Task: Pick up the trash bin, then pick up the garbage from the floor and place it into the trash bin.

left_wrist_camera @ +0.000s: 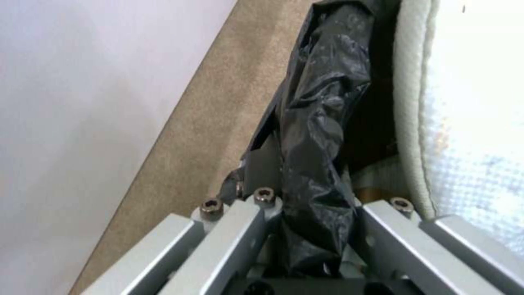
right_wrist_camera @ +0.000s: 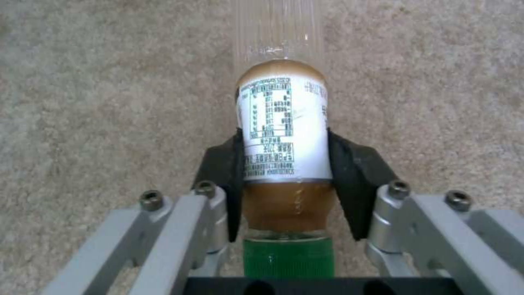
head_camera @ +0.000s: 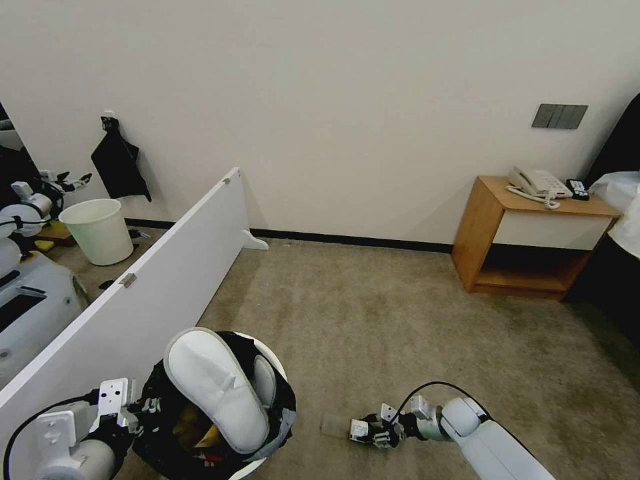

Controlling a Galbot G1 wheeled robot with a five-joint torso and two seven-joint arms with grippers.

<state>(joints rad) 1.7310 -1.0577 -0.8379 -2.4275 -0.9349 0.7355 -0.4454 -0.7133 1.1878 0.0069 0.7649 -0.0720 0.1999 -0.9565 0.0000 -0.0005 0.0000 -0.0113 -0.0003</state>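
Observation:
The trash bin (head_camera: 275, 363), white with a black bag liner (head_camera: 283, 400), stands at the lower left of the head view. A white slipper (head_camera: 213, 387) sticks out of it above other litter. My left gripper (head_camera: 143, 405) is shut on the bin's lined rim; the left wrist view shows the liner (left_wrist_camera: 322, 102) bunched between its jaws, beside the slipper (left_wrist_camera: 469, 123). On the floor (head_camera: 400, 313) lies a clear bottle (head_camera: 333, 425). My right gripper (head_camera: 360, 430) is shut on it. Its black pads (right_wrist_camera: 349, 172) press both sides of the bottle's white label (right_wrist_camera: 284, 123), just past the green cap (right_wrist_camera: 287, 258).
A white partition board (head_camera: 167, 267) runs along the left of the trash bin. Behind it stands an unlined pale bin (head_camera: 100, 230). A wooden nightstand (head_camera: 527, 233) with a telephone is at the back right against the wall. Open carpet lies between.

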